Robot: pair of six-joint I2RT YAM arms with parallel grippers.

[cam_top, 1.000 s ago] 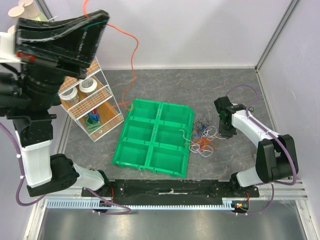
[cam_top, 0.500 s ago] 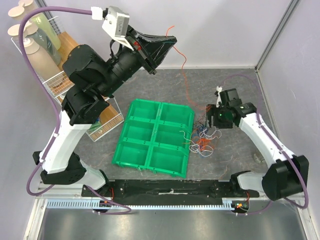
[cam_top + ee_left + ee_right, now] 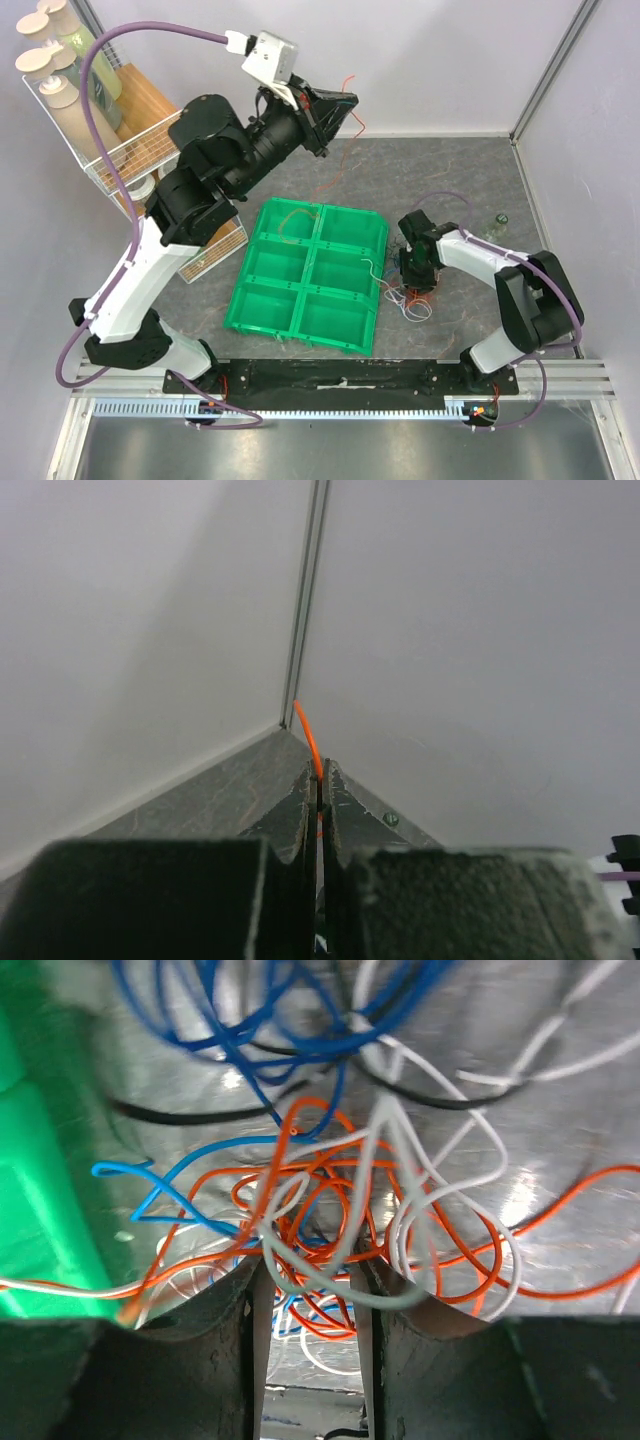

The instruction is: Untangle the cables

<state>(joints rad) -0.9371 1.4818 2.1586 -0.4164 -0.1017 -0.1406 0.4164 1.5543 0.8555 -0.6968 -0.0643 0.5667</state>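
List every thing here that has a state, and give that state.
left gripper, shut on the orange cable, held high.
right gripper, open, low over the cable tangle.
orange cable, pinched in the left gripper.
cable tangle, knotted, on the table beside the green tray.
green tray, flat, far-left compartment holds a cable loop.

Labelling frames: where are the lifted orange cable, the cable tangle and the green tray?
lifted orange cable (image 3: 308,735), left wrist view, mid-arc.
cable tangle (image 3: 320,1200), right wrist view, central orange loops.
green tray (image 3: 335,318), top external view, a near compartment's floor.
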